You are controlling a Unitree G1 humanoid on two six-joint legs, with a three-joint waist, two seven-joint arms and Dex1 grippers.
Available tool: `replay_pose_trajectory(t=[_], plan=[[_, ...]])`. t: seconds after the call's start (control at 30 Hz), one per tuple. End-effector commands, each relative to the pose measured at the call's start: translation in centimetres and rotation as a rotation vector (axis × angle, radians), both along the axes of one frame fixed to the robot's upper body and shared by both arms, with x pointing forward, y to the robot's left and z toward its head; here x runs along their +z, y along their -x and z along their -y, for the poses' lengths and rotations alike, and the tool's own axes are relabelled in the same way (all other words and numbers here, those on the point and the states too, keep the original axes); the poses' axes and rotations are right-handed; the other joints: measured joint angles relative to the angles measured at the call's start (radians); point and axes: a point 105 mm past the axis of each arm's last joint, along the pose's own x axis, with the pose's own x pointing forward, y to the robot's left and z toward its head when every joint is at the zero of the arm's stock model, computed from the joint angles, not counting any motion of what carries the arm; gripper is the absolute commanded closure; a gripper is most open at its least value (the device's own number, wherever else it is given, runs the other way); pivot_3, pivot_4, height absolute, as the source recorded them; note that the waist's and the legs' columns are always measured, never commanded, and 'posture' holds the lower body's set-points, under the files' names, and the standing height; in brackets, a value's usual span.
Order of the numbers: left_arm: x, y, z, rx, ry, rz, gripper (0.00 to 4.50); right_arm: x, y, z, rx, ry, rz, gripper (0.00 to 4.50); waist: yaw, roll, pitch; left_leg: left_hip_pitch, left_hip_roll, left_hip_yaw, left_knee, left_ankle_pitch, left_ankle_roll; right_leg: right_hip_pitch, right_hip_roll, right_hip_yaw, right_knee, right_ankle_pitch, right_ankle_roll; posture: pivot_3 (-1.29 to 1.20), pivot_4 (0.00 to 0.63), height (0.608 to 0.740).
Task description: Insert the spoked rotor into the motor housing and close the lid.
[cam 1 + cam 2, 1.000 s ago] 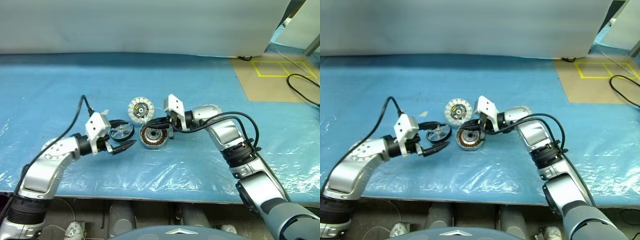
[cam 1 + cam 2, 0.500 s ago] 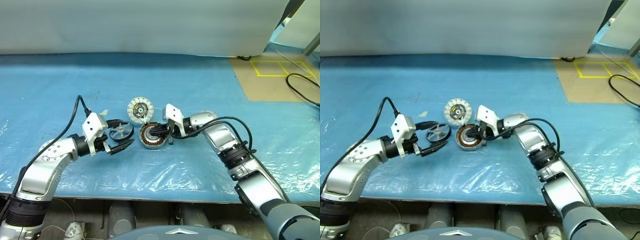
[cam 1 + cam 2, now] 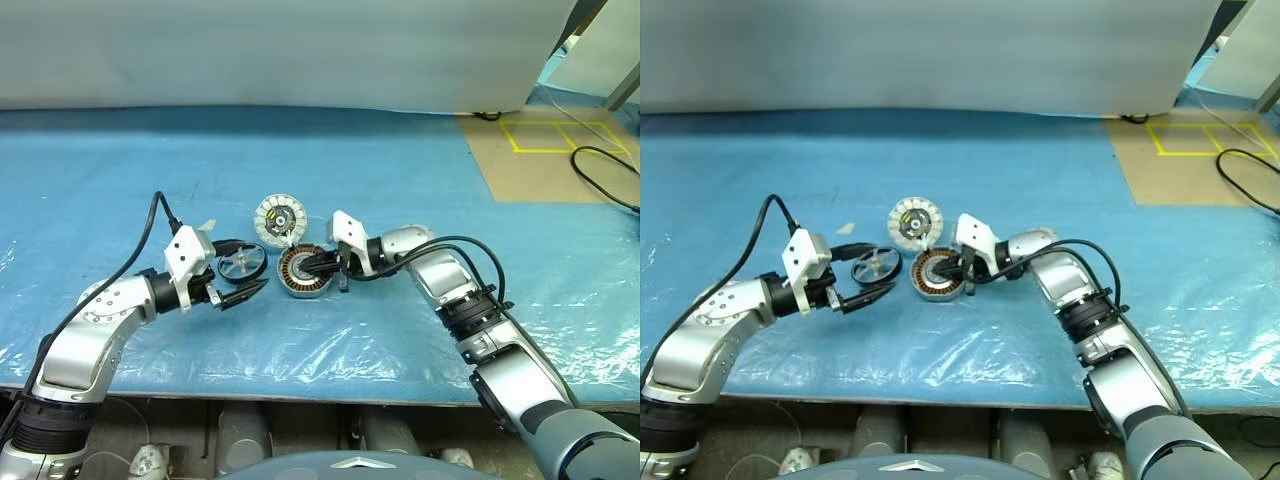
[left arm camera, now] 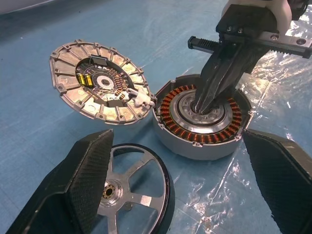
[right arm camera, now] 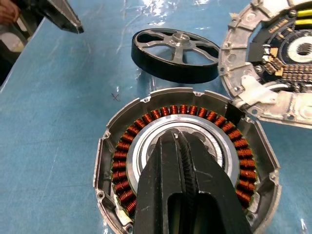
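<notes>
Right gripper [image 4: 202,105] pinched tight, tips on motor housing [image 4: 202,119] hub; left gripper [image 3: 243,269] spread wide beside spoked rotor [image 4: 129,192], holding nothing.

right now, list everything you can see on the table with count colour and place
motor housing: one, silver cup with copper-brown windings, mid table on the blue sheet
spoked rotor: one, black rim with silver spokes, lying flat on the housing's left
lid: one, pale silver with dark centre, tilted against the housing's far rim
floor patch with yellow tape: one, brown, far right
black cable: one, far right edge
left gripper: one, black fingers, open, straddling the rotor
right gripper: one, black fingers, shut, tips on the housing's central hub
</notes>
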Motion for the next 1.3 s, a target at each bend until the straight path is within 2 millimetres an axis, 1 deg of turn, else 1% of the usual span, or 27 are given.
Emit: replay_pose_trajectory(t=[0.03, 0.13, 0.2, 0.37, 0.53, 0.63, 0.73, 0.77, 0.83, 0.9, 1.0, 1.03, 1.07, 1.13, 1.17, 1.3], plan=[[0.7, -0.1, -0.8, 0.024, 0.008, 0.028, 0.01, 4.7, -0.7, 0.0, -0.005, -0.115, 0.065, 4.46, 0.0, 0.0, 0.0, 0.0, 0.0, 0.0, 0.0, 0.0, 0.0, 0.0, 0.0, 0.0, 0.0, 0.0, 0.0, 0.0, 0.15, 0.74], [0.9, -0.3, -1.5, 0.051, 0.028, 0.027, 0.01, 6.8, -0.2, 0.4, 0.013, -0.143, 0.075, 4.46, 0.001, 0.0, 0.0, 0.0, 0.0, 0.0, 0.0, 0.0, 0.0, 0.0, 0.0, 0.0, 0.0, 0.0, 0.0, 0.0, 0.15, 0.74], [0.8, -0.4, -2.1, 0.07, 0.03, 0.022, 0.01, 7.3, 0.2, 0.6, 0.022, -0.143, 0.075, 4.46, 0.001, 0.0, 0.0, 0.0, 0.0, 0.0, 0.0, 0.0, 0.0, 0.0, 0.0, 0.0, 0.0, 0.0, 0.0, 0.0, 0.15, 0.74], [0.0, -1.0, -3.6, 0.121, -0.009, -0.003, 0.01, 6.3, 0.9, 1.6, 0.008, -0.099, 0.068, 4.46, 0.002, 0.0, 0.0, 0.0, 0.0, 0.0, -0.001, 0.0, 0.0, 0.0, 0.0, 0.0, 0.0, 0.0, 0.0, 0.0, 0.15, 0.74], [0.1, -0.3, -4.6, 0.136, 0.037, -0.042, 0.01, 5.7, 0.8, 2.1, -0.032, -0.086, 0.069, 4.46, -0.001, 0.0, 0.0, 0.0, 0.0, 0.0, -0.001, 0.0, 0.0, 0.0, 0.0, 0.0, 0.0, 0.0, 0.0, 0.0, 0.15, 0.74], [0.5, 0.3, -5.1, 0.18, 0.137, -0.102, 0.01, 5.5, 0.7, 2.3, -0.05, -0.082, 0.073, 4.46, -0.002, 0.0, 0.0, 0.0, 0.0, 0.0, -0.001, 0.0, 0.0, 0.0, 0.0, 0.0, 0.0, 0.0, 0.0, 0.0, 0.15, 0.74], [1.9, 0.7, -5.6, 0.225, 0.379, -0.177, 0.01, 5.1, 0.8, 2.4, -0.057, -0.074, 0.072, 4.46, 0.0, 0.0, 0.0, 0.0, 0.0, 0.0, -0.001, 0.0, 0.0, 0.0, 0.0, 0.0, 0.0, 0.0, 0.0, 0.0, 0.15, 0.74], [2.1, 0.8, -5.9, 0.24, 0.434, -0.195, 0.01, 5.0, 0.8, 2.5, -0.059, -0.071, 0.072, 4.46, 0.0, 0.0, 0.0, 0.0, 0.0, 0.0, -0.001, 0.0, 0.0, 0.0, 0.0, 0.0, 0.0, 0.0, 0.0, 0.0, 0.15, 0.74], [1.9, 1.4, -6.2, 0.258, 0.473, -0.224, 0.01, 4.7, 0.8, 2.7, -0.064, -0.061, 0.069, 4.46, 0.001, 0.0, 0.0, 0.0, 0.0, 0.0, -0.001, 0.0, 0.0, 0.0, 0.0, 0.0, 0.0, 0.0, 0.0, 0.0, 0.15, 0.74], [1.6, 1.6, -6.4, 0.287, 0.434, -0.199, 0.01, 4.4, 0.8, 2.9, -0.068, -0.048, 0.064, 4.46, 0.001, 0.0, 0.0, 0.0, 0.0, 0.0, -0.001, 0.0, 0.0, 0.0, 0.0, 0.0, 0.0, 0.0, 0.0, 0.0, 0.15, 0.74], [1.3, 1.5, -5.7, 0.247, 0.269, -0.155, 0.01, 4.0, 0.7, 3.1, -0.068, -0.032, 0.064, 4.46, 0.003, 0.0, 0.0, 0.0, 0.0, 0.0, -0.001, 0.0, 0.0, 0.0, 0.0, 0.0, -0.002, 0.0, 0.0, 0.0, 0.15, 0.74], [1.7, 1.2, -5.5, 0.227, 0.249, -0.148, 0.01, 4.0, 0.6, 3.1, -0.067, -0.031, 0.063, 4.46, 0.004, 0.0, 0.0, 0.0, 0.001, 0.0, -0.001, 0.0, 0.0, 0.0, 0.0, -0.001, -0.002, 0.0, 0.0, 0.0, 0.15, 0.74], [2.8, 0.6, -5.3, 0.196, 0.226, -0.118, 0.01, 4.0, 0.6, 3.1, -0.066, -0.029, 0.064, 4.46, 0.007, 0.0, 0.0, 0.0, 0.001, 0.0, -0.001, 0.0, 0.0, 0.0, 0.0, -0.001, -0.002, 0.0, 0.0, 0.0, 0.15, 0.74], [4.5, -0.8, -4.8, 0.141, 0.176, -0.121, 0.01, 4.1, 0.4, 3.1, -0.061, -0.023, 0.068, 4.46, 0.017, -0.001, 0.001, 0.0, 0.001, 0.0, -0.001, 0.0, 0.0, 0.0, 0.0, -0.002, -0.001, 0.0, 0.0, 0.0, 0.15, 0.74], [4.9, -1.3, -4.6, 0.114, 0.141, -0.124, 0.01, 4.1, 0.3, 3.1, -0.06, -0.021, 0.07, 4.46, 0.021, -0.001, 0.001, 0.0, 0.001, 0.0, -0.001, 0.0, 0.0, 0.0, 0.0, -0.002, 0.0, 0.0, 0.0, 0.0, 0.15, 0.74], [5.3, -3.1, -3.6, -0.007, -0.047, -0.192, 0.01, 4.1, -0.1, 3.0, -0.066, -0.016, 0.083, 4.46, 0.023, 0.0, 0.0, 0.002, -0.002, 0.001, 0.0, 0.0, 0.0, 0.001, 0.0, 0.001, 0.002, 0.0, 0.0, 0.0, 0.15, 0.74]])
